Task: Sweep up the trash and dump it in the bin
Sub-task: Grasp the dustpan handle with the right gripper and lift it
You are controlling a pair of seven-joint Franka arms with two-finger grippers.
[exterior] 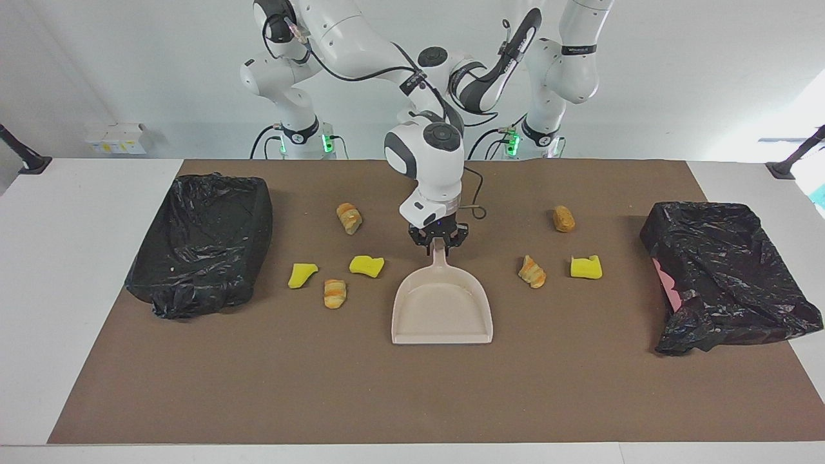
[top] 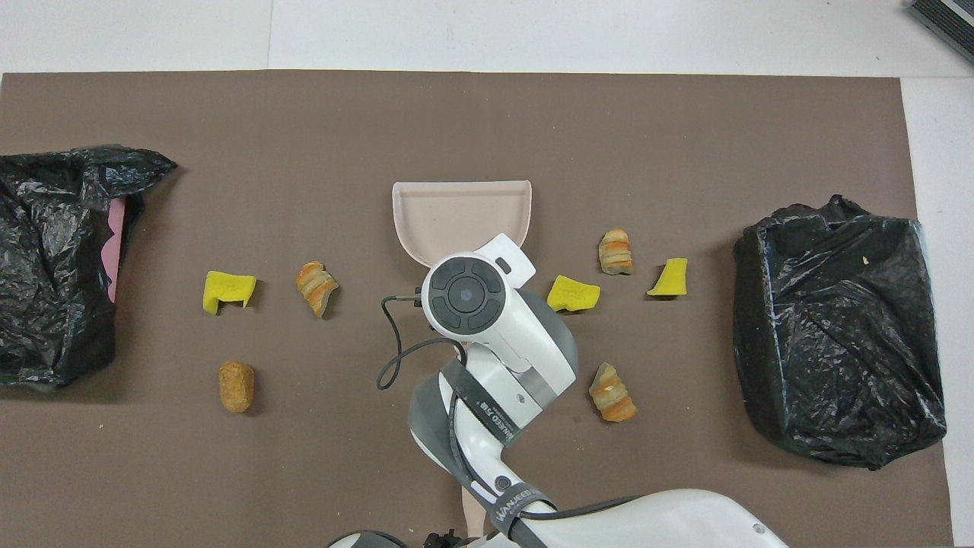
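The trash is several small pieces scattered on the brown mat. Toward the right arm's end lie yellow sponge chunks (exterior: 301, 274) (exterior: 367, 265) and striped bread lumps (exterior: 349, 218) (exterior: 334, 293). Toward the left arm's end lie a bread lump (exterior: 532, 271), a yellow chunk (exterior: 586, 267) and a tan lump (exterior: 563, 218). A beige dustpan (exterior: 442, 309) lies flat mid-mat, its handle pointing at the robots. My right gripper (exterior: 440, 243) is closing on that handle. The left gripper (top: 440, 540) barely shows at the overhead view's bottom edge.
A bin lined with a black bag (exterior: 206, 238) stands at the right arm's end of the mat. A second black-bagged bin (exterior: 722, 270), with pink showing at one side, stands at the left arm's end. Bare mat (exterior: 412, 393) stretches past the dustpan's mouth.
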